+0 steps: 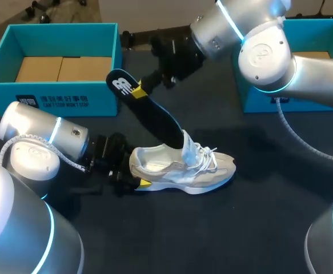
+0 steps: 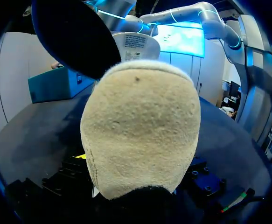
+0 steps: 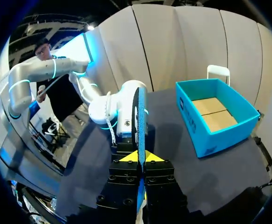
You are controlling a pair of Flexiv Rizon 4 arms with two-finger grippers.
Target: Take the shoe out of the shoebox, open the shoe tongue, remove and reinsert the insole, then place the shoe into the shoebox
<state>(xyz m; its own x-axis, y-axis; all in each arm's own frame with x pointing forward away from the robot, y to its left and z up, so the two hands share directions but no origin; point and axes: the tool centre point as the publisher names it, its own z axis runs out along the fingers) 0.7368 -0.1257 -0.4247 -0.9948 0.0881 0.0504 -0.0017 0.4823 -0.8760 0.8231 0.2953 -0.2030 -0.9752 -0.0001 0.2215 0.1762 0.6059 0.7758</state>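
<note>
A white and beige sneaker lies on its sole mid-table, toe pointing right. My left gripper is shut wide on its heel, one yellow tip showing on the near side. In the left wrist view the suede heel fills the space between the fingers. My right gripper is shut on the heel end of a dark insole with a blue underside. The insole slants down, its front end inside the shoe opening. In the right wrist view the insole stands edge-on between the yellow tips.
An open teal shoebox with cardboard inside stands at the back left, also seen in the right wrist view. A second teal box sits at the back right behind my right arm. The tabletop is black.
</note>
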